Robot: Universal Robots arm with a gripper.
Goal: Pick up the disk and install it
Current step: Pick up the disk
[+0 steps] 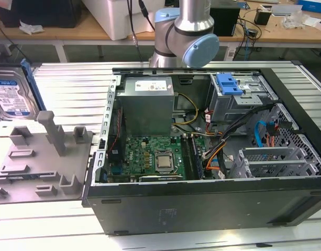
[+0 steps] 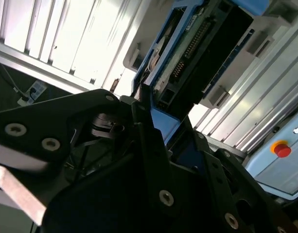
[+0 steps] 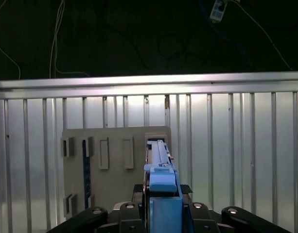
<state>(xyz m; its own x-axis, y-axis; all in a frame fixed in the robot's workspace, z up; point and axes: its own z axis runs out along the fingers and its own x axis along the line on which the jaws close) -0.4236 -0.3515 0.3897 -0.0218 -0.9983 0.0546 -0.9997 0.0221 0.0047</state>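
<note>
The disk (image 1: 11,94) stands upright at the exterior view's left edge, over the far end of the gray fixture tray (image 1: 45,157). In the first wrist view, the gripper (image 3: 161,209) is clamped narrow on the disk's blue carrier, seen edge-on. I judge the pick-up step complete and the disk lifted off the tray. Installation is not yet done: the drive cage (image 1: 239,104) in the open computer chassis (image 1: 202,209) holds no disk. Seating calls for 2 conditions: carrier squared to the cage opening, clear of the cables (image 1: 223,141).
</note>
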